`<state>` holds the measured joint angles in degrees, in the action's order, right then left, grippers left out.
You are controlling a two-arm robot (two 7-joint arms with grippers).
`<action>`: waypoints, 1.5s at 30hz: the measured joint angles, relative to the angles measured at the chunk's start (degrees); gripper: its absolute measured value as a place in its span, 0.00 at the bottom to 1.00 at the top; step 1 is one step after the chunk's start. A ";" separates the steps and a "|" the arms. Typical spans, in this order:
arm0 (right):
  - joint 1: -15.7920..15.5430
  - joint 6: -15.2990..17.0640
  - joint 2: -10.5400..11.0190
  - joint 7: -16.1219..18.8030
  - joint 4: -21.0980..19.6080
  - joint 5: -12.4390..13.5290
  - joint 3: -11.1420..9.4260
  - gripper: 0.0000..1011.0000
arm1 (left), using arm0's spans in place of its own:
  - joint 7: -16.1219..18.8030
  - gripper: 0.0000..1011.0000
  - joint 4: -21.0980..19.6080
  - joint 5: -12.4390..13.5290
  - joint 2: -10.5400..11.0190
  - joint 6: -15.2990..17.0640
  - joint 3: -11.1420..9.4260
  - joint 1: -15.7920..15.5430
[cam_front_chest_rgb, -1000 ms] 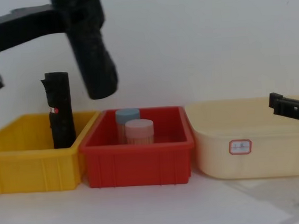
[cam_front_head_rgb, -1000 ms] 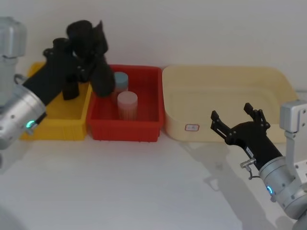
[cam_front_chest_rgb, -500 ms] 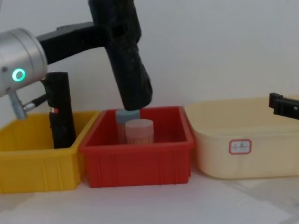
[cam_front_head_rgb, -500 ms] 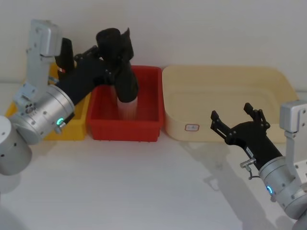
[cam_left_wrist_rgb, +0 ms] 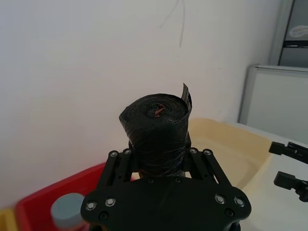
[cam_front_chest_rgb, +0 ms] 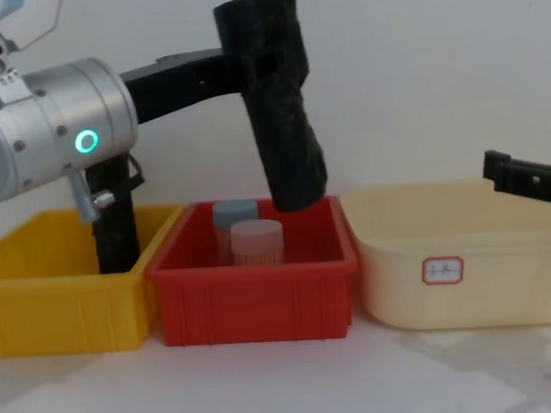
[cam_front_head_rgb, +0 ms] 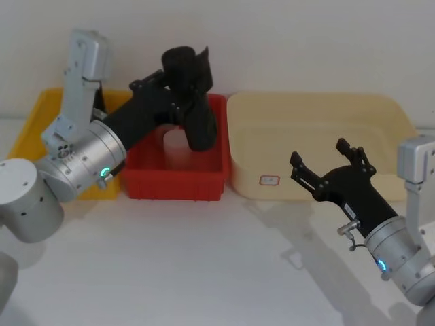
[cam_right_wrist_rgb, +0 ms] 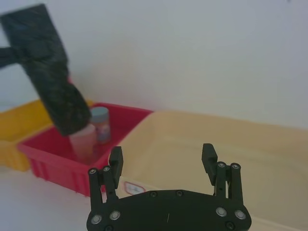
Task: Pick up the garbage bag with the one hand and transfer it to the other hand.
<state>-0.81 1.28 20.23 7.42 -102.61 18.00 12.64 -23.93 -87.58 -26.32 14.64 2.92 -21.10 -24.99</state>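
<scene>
left gripper (cam_front_head_rgb: 178, 103) clamped on garbage bag (cam_front_head_rgb: 198, 128), tilted in the air above red bin (cam_front_head_rgb: 173, 187), 11 o'clock | right gripper (cam_front_head_rgb: 319, 153) spread wide, empty, 4 o'clock | risk: crinkly plastic slips if left releases before right closes

Yellow bin (cam_front_chest_rgb: 57, 313), red bin (cam_front_chest_rgb: 254, 311) (two jars (cam_front_chest_rgb: 257, 242) inside), cream tub (cam_front_chest_rgb: 505, 281)

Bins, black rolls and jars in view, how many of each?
Bins: 3 (yellow bin, red bin, cream bin)
Black rolls: 2 (garbage bag, slimmer roll)
Jars: 2 (blue-capped jar, pink jar)
Total: 7
</scene>
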 joint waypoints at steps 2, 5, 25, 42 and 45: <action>0.01 -0.18 0.35 1.28 -0.47 0.73 -0.04 0.99 | -0.42 0.45 0.28 -0.13 -0.13 0.05 -0.53 -0.37; 0.02 -0.30 0.77 3.05 -1.06 1.58 -0.06 0.99 | -0.97 0.45 0.53 -0.31 -0.24 0.13 -1.16 -0.78; 1.85 0.90 3.67 11.68 -4.21 5.42 2.36 0.99 | -3.01 0.45 0.85 -1.15 -0.04 1.12 -4.36 -2.49; 5.60 0.87 4.91 14.86 -1.61 4.80 5.47 0.99 | -5.55 0.45 0.70 -1.99 0.96 1.76 -6.06 -4.50; 6.19 0.71 4.92 14.97 -0.87 4.61 5.79 0.99 | -5.79 0.45 0.68 -2.08 1.07 1.81 -6.23 -4.71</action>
<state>5.38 2.00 25.15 22.39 -103.49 22.61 18.43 -29.72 -86.90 -28.40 15.71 4.73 -27.34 -29.70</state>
